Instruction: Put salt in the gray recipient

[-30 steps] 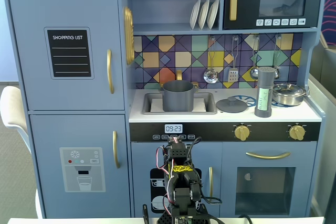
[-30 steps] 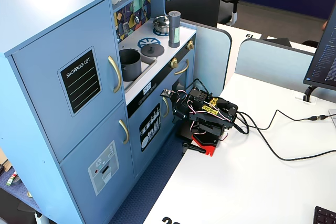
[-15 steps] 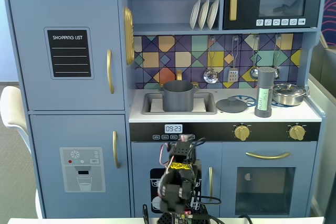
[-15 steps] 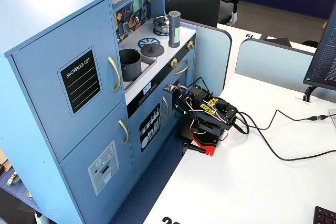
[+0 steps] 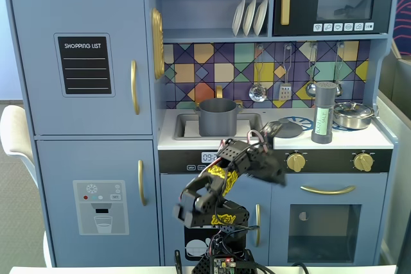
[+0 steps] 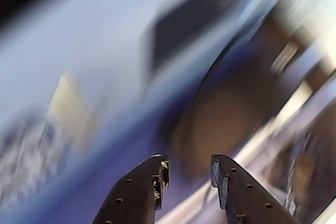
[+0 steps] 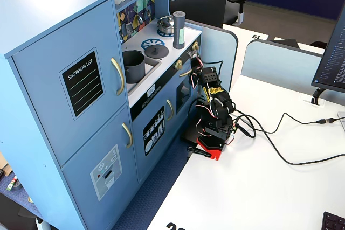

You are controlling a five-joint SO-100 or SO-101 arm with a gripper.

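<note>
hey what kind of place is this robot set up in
Likely an office with a toy kitchen: a blue wooden play kitchen stands against a white desk, with a dark Dell monitor and pale blue desk dividers behind.

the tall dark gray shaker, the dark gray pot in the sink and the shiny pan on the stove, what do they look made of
Tall dark gray cylindrical shaker: probably painted wood or plastic; matte and glare-free, with a pale green label strip.
Matte dark gray cylindrical pot: could be brushed metal or plastic; dull, even surface, only a soft sheen.
Shiny silver pan: likely steel, given its bright mirror-like highlights.
</note>
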